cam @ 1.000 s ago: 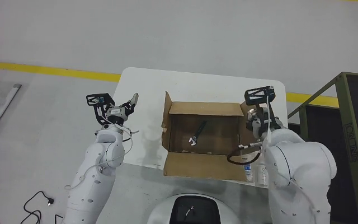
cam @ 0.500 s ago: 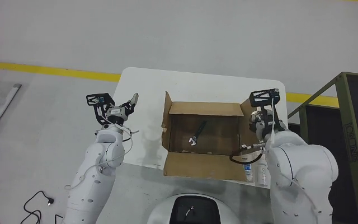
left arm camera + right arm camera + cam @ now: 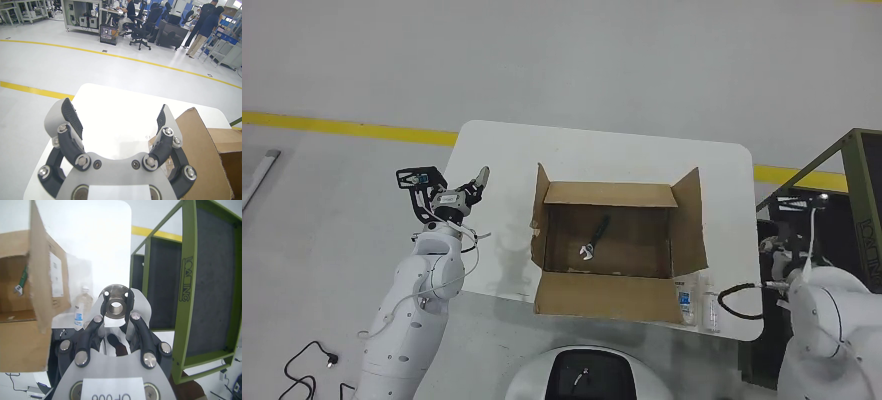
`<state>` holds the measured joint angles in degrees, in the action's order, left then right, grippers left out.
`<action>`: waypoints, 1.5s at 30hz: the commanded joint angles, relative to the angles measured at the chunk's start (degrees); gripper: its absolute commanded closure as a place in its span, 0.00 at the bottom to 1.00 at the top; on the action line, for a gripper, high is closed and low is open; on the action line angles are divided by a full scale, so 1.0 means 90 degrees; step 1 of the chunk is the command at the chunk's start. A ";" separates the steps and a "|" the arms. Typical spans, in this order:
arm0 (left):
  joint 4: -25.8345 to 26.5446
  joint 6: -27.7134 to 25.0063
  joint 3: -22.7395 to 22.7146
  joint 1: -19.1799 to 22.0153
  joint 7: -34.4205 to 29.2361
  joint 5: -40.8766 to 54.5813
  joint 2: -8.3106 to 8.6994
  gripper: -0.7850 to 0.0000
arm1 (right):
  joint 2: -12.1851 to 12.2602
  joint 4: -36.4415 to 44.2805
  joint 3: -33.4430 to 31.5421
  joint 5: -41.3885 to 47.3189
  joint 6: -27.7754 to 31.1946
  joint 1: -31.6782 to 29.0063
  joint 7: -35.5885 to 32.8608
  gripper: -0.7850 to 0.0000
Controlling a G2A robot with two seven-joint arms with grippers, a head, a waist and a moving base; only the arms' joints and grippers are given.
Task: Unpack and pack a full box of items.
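1. The cardboard box (image 3: 602, 296) stands open on the white table (image 3: 612, 150), flaps up, against the middle of the front edge. One item lies on its floor: a green-handled adjustable wrench (image 3: 594, 240), roughly central.
2. Two clear bottles (image 3: 685, 300) stand on the table by the front right corner, just beside the box's right wall.
3. A metal flanged bushing (image 3: 113, 291) is outside the box, in the right gripper (image 3: 116, 303). The fingers are closed to a narrow gap on its hub, bore facing the wrist camera.
4. Step, as I judge it: unpacking, near its end. The bushing is clear of the box but not yet put down, and the wrench is left to fetch.
5. Next move, my reading: bring the bushing in over bare table along the right edge, away from the bottles. Lower it until the flange sits flat, then let go. The upright right flap and the bottles crowd that corner, so a knock is the risk.
6. Right arm pose: drawn out past the table's right edge, gripper between that edge and the green rack (image 3: 208, 275).
7. Left arm pose: the left gripper (image 3: 114, 106) hangs over the table's left edge, fingers spread wide, nothing in them, well apart from the box.
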<state>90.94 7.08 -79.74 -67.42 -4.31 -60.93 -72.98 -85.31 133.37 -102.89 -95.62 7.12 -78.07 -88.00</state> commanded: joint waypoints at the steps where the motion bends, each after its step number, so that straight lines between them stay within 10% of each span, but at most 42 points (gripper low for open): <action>1: 0.0000 0.0000 0.0000 0.0000 0.0000 0.0000 0.0000 0.00 | 0.0023 -0.0111 -0.0279 -0.0009 0.0166 -0.0253 0.0000 1.00; 17: 0.0000 0.0000 0.0000 0.0000 0.0000 0.0000 0.0000 0.00 | 0.0051 -0.1515 -0.0574 0.0157 -0.0030 -0.1437 0.1212 1.00; 45: 0.0000 0.0000 0.0000 0.0000 0.0000 0.0000 0.0000 0.00 | 0.0074 -0.2844 -0.0143 0.0131 -0.0482 -0.1357 0.1900 1.00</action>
<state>90.94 7.08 -79.74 -67.42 -4.31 -60.93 -72.98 -84.67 108.44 -104.52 -94.22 2.93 -90.42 -71.14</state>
